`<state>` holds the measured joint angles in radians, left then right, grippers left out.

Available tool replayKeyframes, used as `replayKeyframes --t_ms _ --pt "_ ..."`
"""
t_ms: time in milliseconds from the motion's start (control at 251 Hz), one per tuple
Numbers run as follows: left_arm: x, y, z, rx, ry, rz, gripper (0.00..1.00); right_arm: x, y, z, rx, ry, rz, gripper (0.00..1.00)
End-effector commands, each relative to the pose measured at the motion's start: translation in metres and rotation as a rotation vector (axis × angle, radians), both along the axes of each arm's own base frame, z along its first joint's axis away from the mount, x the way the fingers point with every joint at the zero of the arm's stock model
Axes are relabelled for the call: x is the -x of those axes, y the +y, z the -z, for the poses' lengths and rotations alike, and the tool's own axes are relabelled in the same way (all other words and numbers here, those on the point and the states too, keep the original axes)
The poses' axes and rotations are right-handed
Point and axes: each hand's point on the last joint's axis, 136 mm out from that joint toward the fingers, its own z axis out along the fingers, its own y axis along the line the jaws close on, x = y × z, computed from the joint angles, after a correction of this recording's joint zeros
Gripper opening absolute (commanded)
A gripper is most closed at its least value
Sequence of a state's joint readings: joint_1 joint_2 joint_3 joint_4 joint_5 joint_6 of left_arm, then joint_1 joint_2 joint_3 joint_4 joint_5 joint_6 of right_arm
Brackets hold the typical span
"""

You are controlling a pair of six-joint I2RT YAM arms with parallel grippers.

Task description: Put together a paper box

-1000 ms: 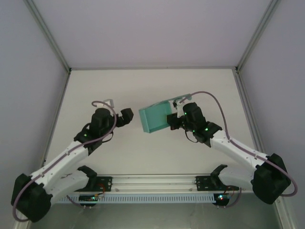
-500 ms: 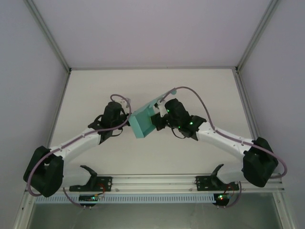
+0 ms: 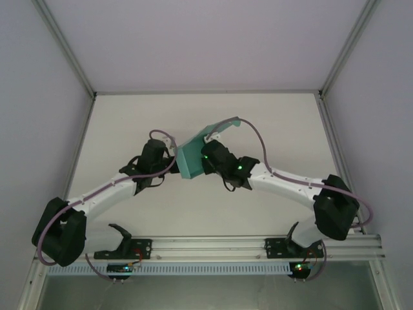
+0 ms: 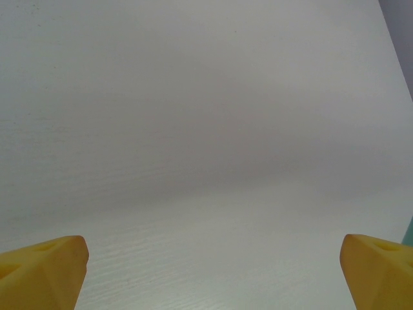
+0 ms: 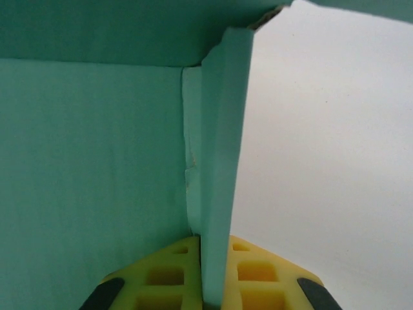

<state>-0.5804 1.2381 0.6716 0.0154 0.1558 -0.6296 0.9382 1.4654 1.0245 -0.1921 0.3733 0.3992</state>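
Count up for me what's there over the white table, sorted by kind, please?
Teal paper box: 1
Yellow-fingered grippers: 2, namely the left gripper, open with nothing in it, and the right gripper, shut on a wall of the box
Total: 3

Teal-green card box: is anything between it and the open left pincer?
Nothing visible. The left pincer stands open beside the teal-green thin card box, with white table showing between its yellow fingers. The right pincer is shut on a box wall.
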Motion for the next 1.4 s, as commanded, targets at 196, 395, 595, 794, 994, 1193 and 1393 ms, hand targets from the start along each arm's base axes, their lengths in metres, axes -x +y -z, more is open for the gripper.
replayKeyframes --t_ms 196,395,595,794,994,1193,1393 --pt "-0.003 0.021 -0.023 -0.09 -0.101 -0.076 1.0 0.019 -0.072 -0.005 -0.067 0.067 0.02 0.0" --pt "0.015 0.081 0.013 -0.229 -0.021 -0.251 1.0 0.048 -0.126 0.063 0.052 0.298 0.147 0.0" --pt "0.022 0.095 0.011 -0.228 -0.044 -0.287 1.0 0.058 -0.117 0.126 0.117 0.449 0.162 0.0" --pt "0.024 0.097 0.008 -0.238 -0.06 -0.273 1.0 0.066 -0.123 0.15 0.309 0.549 0.153 0.15" --pt "0.023 0.095 0.01 -0.241 -0.068 -0.258 1.0 0.058 -0.12 0.134 0.339 0.529 0.145 0.42" --pt "0.022 0.091 0.01 -0.243 -0.075 -0.232 1.0 0.046 -0.11 0.113 0.289 0.48 0.114 0.46" --pt "0.02 0.089 0.01 -0.248 -0.076 -0.224 1.0 0.037 -0.11 0.116 0.232 0.505 0.089 0.46"
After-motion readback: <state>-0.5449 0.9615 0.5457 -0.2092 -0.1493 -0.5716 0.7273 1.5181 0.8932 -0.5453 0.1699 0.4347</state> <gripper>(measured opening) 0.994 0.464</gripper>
